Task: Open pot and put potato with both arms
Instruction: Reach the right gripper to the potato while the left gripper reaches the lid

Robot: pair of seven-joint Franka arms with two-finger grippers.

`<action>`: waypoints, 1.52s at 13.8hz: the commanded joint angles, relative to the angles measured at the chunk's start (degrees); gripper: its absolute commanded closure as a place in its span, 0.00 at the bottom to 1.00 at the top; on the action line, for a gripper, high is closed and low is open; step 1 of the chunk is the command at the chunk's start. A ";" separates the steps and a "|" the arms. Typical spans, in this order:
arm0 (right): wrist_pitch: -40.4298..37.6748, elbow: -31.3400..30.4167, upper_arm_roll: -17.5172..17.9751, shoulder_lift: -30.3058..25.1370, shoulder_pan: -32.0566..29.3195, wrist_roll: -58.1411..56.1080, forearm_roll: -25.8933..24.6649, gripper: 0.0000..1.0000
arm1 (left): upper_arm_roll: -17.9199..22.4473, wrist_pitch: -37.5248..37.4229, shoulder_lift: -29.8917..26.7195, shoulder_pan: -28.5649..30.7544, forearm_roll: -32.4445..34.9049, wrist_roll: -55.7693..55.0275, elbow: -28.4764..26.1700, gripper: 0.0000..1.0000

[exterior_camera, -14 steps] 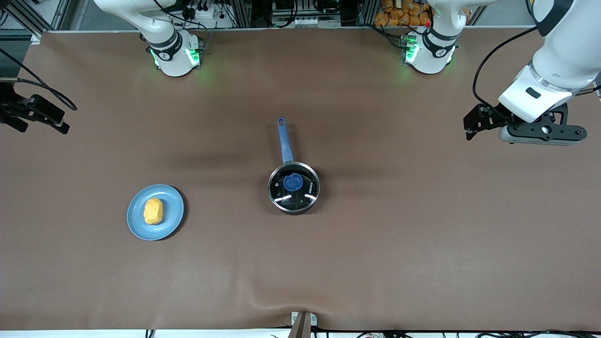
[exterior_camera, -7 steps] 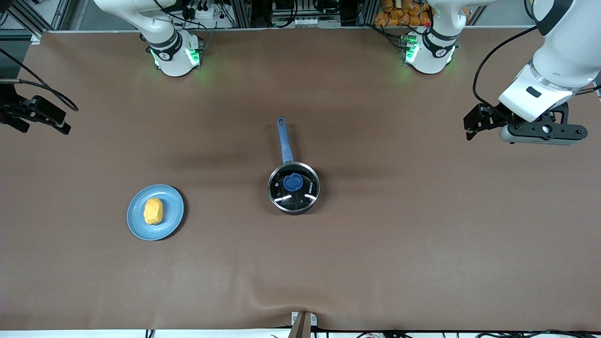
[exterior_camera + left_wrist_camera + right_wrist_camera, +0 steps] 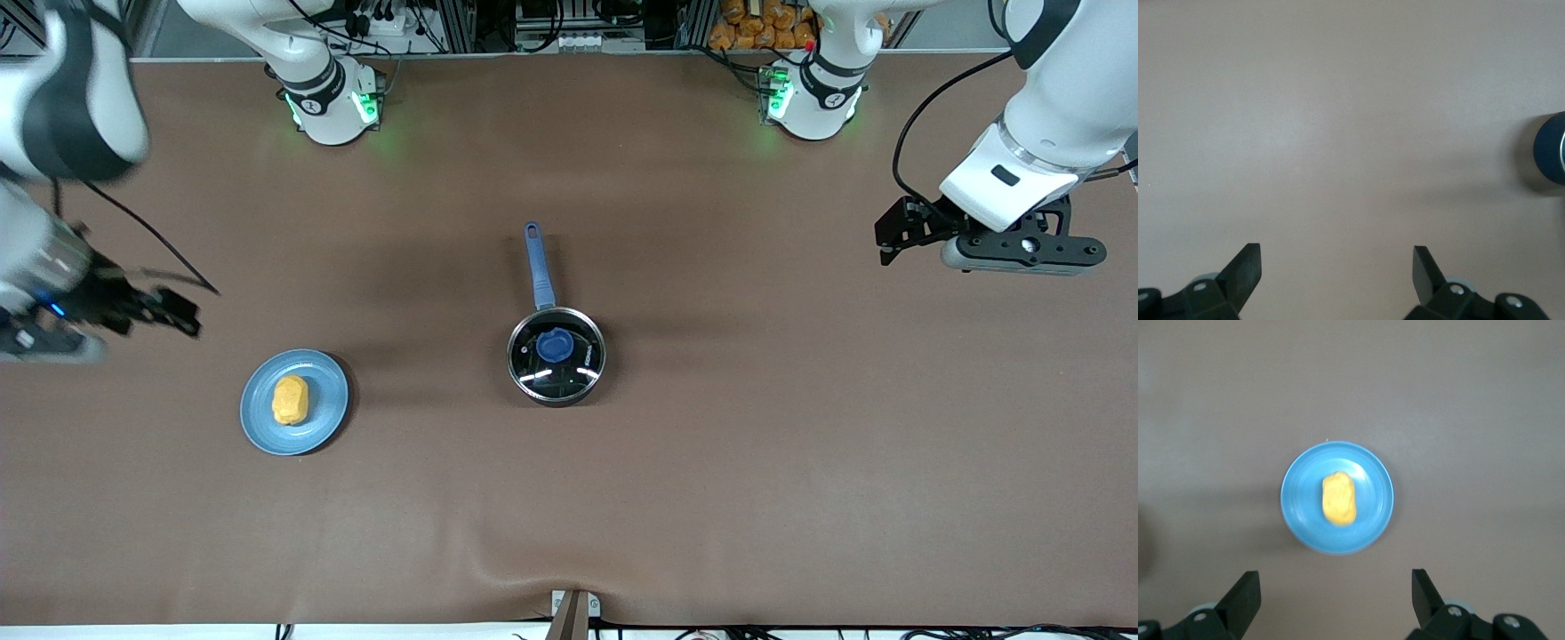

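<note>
The black pot (image 3: pixel 556 357) stands mid-table with its glass lid and blue knob (image 3: pixel 555 344) on; its blue handle (image 3: pixel 538 265) points toward the robots' bases. The yellow-orange potato (image 3: pixel 290 400) lies on a light-blue plate (image 3: pixel 333 391), toward the right arm's end of the table. My right gripper (image 3: pixel 53 342) hangs open and empty above the table beside the plate. Its wrist view shows the potato (image 3: pixel 1339 499) on the plate (image 3: pixel 1298 520), ahead of the open gripper (image 3: pixel 1336 587). My left gripper (image 3: pixel 1022 252) hangs open and empty over the left arm's end of the table. Its wrist view shows the open gripper (image 3: pixel 1337 267) and the pot's edge (image 3: pixel 1553 157).
The table is covered by a brown mat (image 3: pixel 756 462). The two arm bases (image 3: pixel 329 102) (image 3: pixel 811 98) stand along the edge farthest from the front camera. A small bracket (image 3: pixel 573 609) sits at the edge nearest to that camera.
My right arm has swung in from the table's end toward the plate, and its gripper is still well above the table. The left arm has barely moved. The pot and potato are unmoved.
</note>
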 commanded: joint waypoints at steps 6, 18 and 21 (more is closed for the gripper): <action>14.20 1.15 1.31 16.98 -0.50 -4.91 0.05 0.00 | -0.70 -0.02 2.11 -0.06 0.35 -0.22 1.07 0.00; 19.21 0.97 2.01 26.13 -1.03 -5.26 4.53 0.00 | -1.75 7.51 28.55 -27.02 0.34 -41.49 22.78 0.00; 19.12 0.89 2.01 26.93 -1.11 -5.44 4.97 0.00 | 5.07 13.59 32.77 -36.14 0.34 -47.67 24.09 0.00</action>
